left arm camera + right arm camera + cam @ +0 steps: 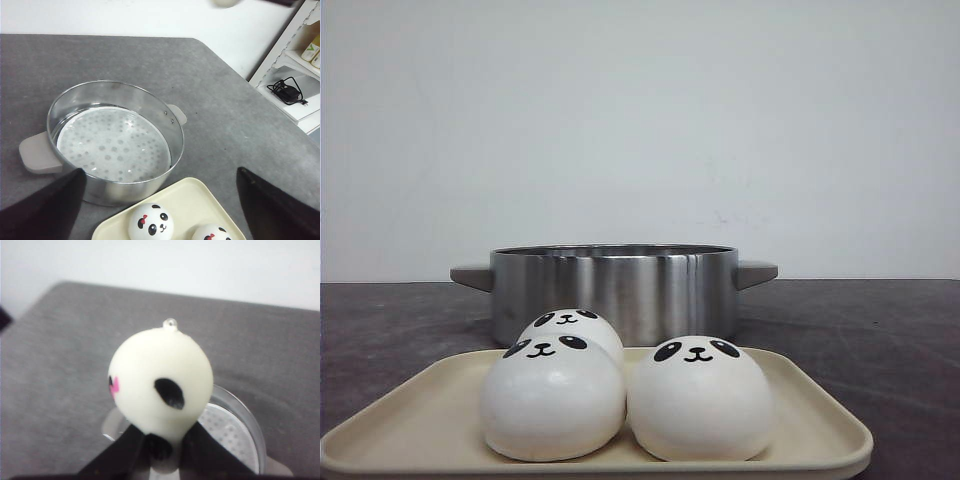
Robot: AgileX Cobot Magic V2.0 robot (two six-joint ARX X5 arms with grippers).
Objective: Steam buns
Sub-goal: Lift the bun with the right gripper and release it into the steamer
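Three buns point(552, 400) are seen on a cream tray point(820, 425) at the near edge of the dark grey tabletop point(880, 330), two in front side by side and touching, one behind them. A steel steamer pot point(613, 290) with two grey handles stands just behind the tray; its perforated floor point(112, 145) is bare. A fourth bun point(160, 385) is gripped at its base by the right tool point(161, 442), closed on it and held up high, short of the pot. The left tool point(160, 200) is spread wide, with nothing between its fingers point(42, 205), held high and back from the pot.
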